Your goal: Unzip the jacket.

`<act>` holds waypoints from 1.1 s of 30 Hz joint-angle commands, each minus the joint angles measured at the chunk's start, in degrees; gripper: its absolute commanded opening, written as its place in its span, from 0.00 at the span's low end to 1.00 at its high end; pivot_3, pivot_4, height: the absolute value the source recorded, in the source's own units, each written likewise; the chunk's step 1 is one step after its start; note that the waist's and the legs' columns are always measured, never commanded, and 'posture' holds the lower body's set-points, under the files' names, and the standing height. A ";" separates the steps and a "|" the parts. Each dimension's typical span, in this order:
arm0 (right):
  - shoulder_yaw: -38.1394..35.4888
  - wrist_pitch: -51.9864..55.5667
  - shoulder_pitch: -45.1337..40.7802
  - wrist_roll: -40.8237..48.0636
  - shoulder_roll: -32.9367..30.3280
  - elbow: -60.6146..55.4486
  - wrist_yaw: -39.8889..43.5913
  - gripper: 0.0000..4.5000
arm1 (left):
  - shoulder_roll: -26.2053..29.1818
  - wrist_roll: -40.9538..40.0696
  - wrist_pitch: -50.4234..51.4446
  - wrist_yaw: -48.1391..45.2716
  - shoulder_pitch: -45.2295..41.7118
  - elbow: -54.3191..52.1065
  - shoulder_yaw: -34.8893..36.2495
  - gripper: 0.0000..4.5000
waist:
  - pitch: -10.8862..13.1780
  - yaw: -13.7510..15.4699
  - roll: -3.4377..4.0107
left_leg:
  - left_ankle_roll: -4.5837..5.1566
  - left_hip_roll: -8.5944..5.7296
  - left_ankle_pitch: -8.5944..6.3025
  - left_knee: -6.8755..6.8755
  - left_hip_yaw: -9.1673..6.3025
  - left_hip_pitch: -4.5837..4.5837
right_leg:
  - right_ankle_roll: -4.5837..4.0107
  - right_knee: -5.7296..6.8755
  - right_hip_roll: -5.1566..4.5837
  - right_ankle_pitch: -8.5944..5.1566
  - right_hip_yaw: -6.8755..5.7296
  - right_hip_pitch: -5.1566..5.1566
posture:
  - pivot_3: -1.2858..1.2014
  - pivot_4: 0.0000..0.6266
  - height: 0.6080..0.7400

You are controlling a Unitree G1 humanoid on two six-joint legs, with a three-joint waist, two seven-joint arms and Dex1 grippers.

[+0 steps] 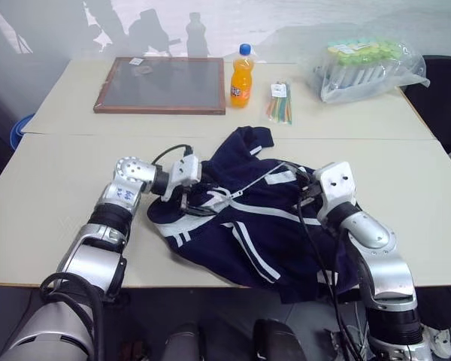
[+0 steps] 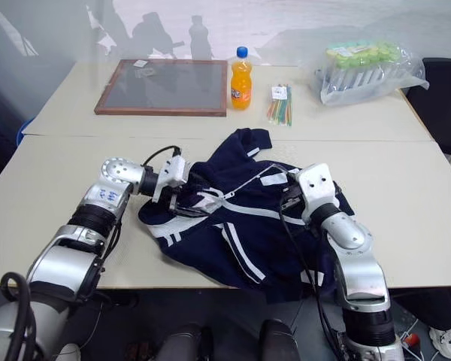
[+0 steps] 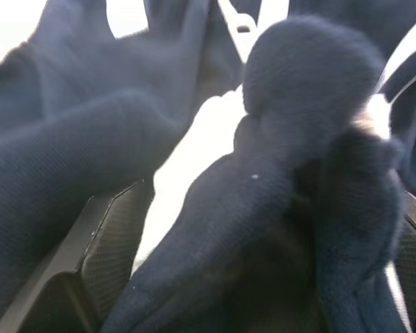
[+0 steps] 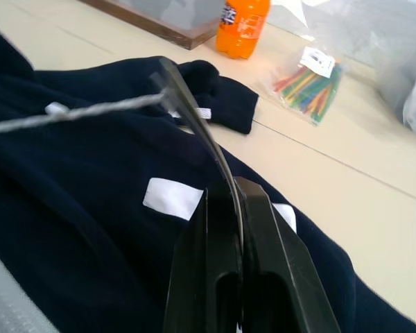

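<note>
The navy jacket [image 1: 248, 233] with white stripes lies crumpled on the near table, its lower part hanging over the front edge. Its white zipper line [image 1: 248, 188] runs across the middle. My left gripper [image 1: 186, 197] sits at the jacket's left side. In the left wrist view its fingers [image 3: 90, 270] stand apart around a bunch of navy fabric, with a gap on one side. My right gripper [image 4: 225, 201] is at the jacket's right side, shut on a thin dark zipper pull [image 4: 194, 118] that leads up to the zipper line. A white tag [image 4: 172, 198] lies just beyond it.
On the far table stand an orange soda bottle [image 1: 242, 77], a wood-framed board [image 1: 161, 85], a pack of coloured sticks [image 1: 279, 101] and a plastic bag of tubes [image 1: 368, 68]. A dark chair [image 1: 443, 98] is at the right.
</note>
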 commanded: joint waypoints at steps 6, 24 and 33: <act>4.37 -5.73 -2.53 -2.05 -2.72 3.88 1.54 0.01 | -0.75 -1.23 4.76 -1.98 -0.76 -14.11 -1.05 1.00 | 0.00 0.15 0.01 | 0.00 -0.01 0.00 0.00 -0.03 0.04 | 0.00 -0.02 0.00 0.00 -0.01 0.08 | 0.52 0.24 1.00; 3.53 -5.31 -2.30 -1.88 -3.68 2.44 1.20 0.00 | -4.50 10.84 -12.06 4.05 -3.59 9.87 -6.20 0.62 | 0.00 0.18 0.00 | 0.00 -0.01 0.00 -0.01 0.00 0.03 | 0.00 -0.06 0.01 0.00 -0.02 0.06 | 0.52 0.24 1.00; -0.80 0.71 -1.98 1.54 -1.31 -1.64 -1.54 0.00 | -4.66 14.63 -15.00 8.03 -2.54 16.83 -7.12 0.62 | -0.01 0.25 0.01 | 0.00 0.01 0.00 0.00 -0.01 0.11 | 0.00 -0.03 0.01 0.00 0.00 0.12 | 0.52 0.24 1.00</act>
